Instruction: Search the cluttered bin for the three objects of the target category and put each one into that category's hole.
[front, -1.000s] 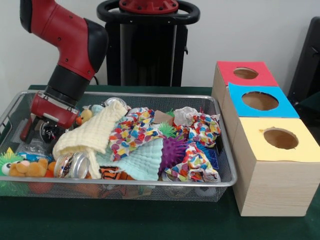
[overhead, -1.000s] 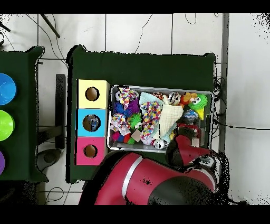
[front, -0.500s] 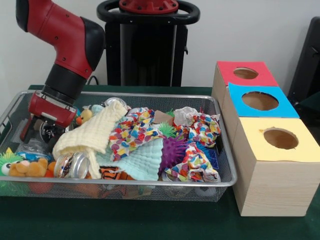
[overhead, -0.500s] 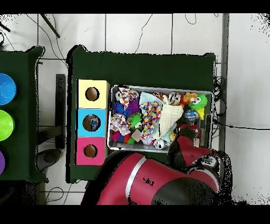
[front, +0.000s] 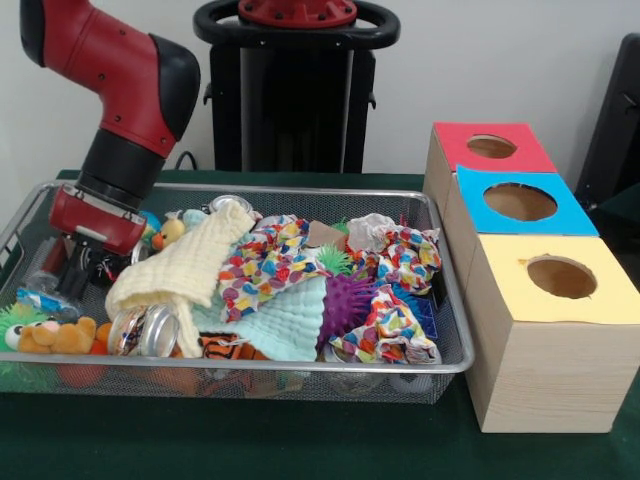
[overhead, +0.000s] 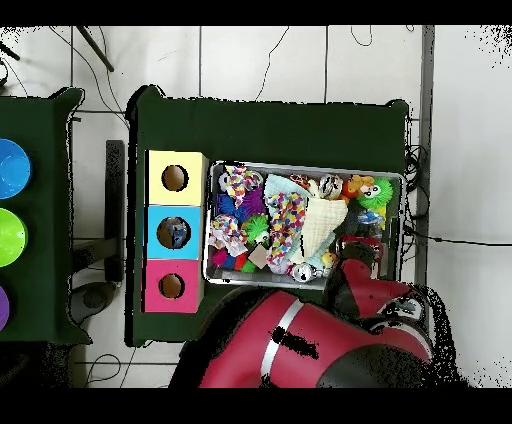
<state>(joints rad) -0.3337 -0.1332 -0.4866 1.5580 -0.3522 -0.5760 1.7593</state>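
A wire mesh bin (front: 250, 372) holds a heap of cloths, toys and cans. My gripper (front: 66, 268) hangs low in the bin's left end, beside a pale yellow cloth (front: 185, 265) and just above a crumpled clear plastic piece (front: 38, 300). A small metallic thing shows right by the gripper; whether it is held I cannot tell. A silver can (front: 145, 330) lies at the front left, and another can (front: 230, 204) at the back. To the right stand three wooden boxes with holes: red (front: 492, 147), blue (front: 520, 202) and yellow (front: 560, 277). In the overhead view the arm (overhead: 365, 295) covers the gripper.
The bin also holds colourful patterned cloths (front: 275, 265), a mint cloth (front: 290, 320), a purple spiky ball (front: 350, 300), a green spiky ball (front: 335, 260) and orange plush toys (front: 60, 338). Coloured bowls (overhead: 10, 237) sit on a second table at the overhead view's left.
My gripper has barely moved within the bin's left end. The crumpled plastic piece now lies further left.
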